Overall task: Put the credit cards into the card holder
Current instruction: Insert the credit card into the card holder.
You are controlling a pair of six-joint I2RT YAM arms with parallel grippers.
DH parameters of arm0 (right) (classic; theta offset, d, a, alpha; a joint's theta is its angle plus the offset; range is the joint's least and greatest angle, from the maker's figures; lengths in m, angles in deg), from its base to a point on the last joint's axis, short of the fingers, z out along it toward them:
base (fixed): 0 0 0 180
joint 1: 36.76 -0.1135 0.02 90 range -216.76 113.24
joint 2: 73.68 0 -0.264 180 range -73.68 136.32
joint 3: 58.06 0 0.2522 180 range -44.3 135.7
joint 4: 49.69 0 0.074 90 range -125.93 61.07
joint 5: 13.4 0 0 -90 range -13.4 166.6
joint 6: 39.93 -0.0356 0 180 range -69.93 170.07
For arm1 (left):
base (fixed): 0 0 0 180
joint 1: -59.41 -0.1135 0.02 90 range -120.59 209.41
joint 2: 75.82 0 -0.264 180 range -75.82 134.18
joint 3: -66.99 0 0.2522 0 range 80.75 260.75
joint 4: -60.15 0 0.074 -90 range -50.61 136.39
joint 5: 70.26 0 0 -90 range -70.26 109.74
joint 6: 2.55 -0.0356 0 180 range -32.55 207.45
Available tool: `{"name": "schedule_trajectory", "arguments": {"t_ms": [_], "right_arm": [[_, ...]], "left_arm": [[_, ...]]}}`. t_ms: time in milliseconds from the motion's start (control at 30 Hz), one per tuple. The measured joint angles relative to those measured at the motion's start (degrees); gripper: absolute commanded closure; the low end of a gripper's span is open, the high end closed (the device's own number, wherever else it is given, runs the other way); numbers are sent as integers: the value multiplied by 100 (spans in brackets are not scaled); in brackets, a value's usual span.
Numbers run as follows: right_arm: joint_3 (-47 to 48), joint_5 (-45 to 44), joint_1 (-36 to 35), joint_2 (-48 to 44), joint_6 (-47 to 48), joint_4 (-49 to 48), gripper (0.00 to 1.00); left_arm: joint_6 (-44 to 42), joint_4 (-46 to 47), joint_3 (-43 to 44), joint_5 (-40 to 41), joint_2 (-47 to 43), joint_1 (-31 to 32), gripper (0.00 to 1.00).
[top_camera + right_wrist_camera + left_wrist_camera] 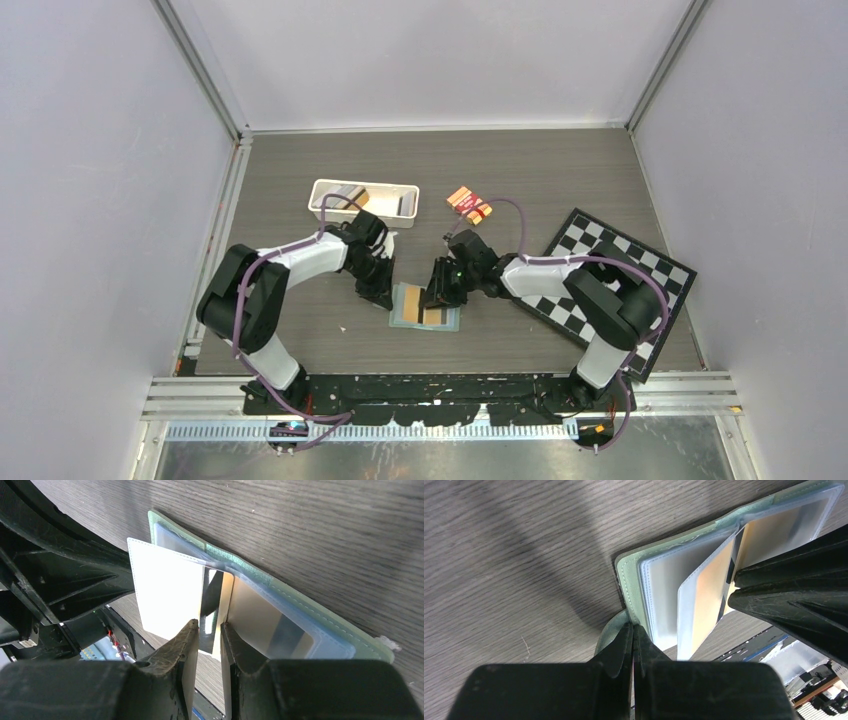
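The sage-green card holder lies open on the table between both arms. My left gripper is shut on its clasp tab at the left edge, also seen from above. Clear pockets fan up from the card holder; one holds a gold-tan card. My right gripper stands at the pockets with its jaws a narrow gap apart. A gold-tan card with a dark stripe stands on edge between its fingertips, partly inside a pocket of the card holder. More credit cards lie in the white tray.
The long white tray stands behind the left arm. An orange-and-red banded packet lies at the back centre. A checkerboard lies under the right arm at the right. The table's front edge is just below the card holder.
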Motion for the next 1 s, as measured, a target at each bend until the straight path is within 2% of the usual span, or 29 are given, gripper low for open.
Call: {"name": "schedule_trajectory", "arguments": {"t_ms": [833, 1000], "right_arm": [[-4, 258, 0, 192, -157, -717, 73], [-7, 153, 0, 107, -87, -560, 70]], "left_arm": [[0, 35, 0, -166, 42, 13, 100], [2, 35, 0, -146, 42, 28, 100]]}}
